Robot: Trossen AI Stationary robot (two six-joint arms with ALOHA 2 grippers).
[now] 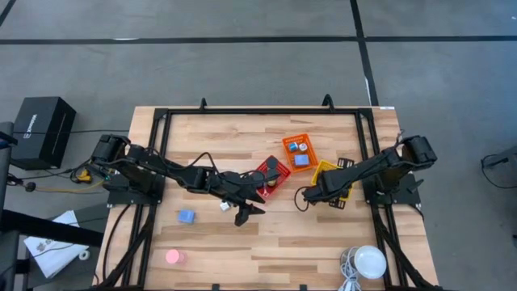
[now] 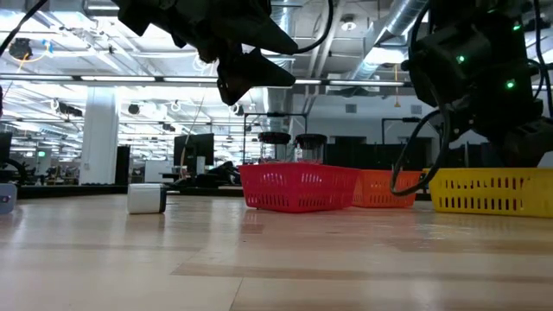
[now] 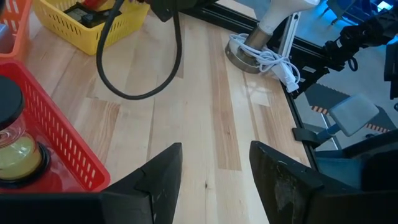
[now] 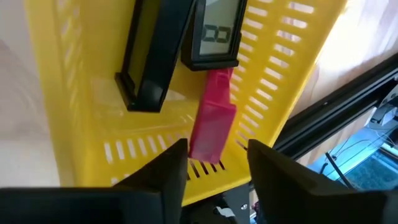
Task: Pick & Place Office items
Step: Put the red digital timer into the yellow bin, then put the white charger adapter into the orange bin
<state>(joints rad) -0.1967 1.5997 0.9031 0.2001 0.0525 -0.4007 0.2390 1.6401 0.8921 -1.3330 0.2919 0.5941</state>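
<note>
High view: the left arm reaches out from the bench's left edge toward its middle, the left claw (image 1: pixel 245 212) parted and holding nothing, raised over bare wood beside the red basket (image 1: pixel 269 176). A blue block (image 1: pixel 187 216) and a pink disc (image 1: pixel 172 257) lie near the front-left corner, with a small white piece (image 1: pixel 225 206) just left of that claw. The right arm stretches from the right edge over the yellow basket (image 1: pixel 332 172); the right claw (image 4: pixel 214 162) stands parted, empty, above a pink block (image 4: pixel 212 121) inside.
</note>
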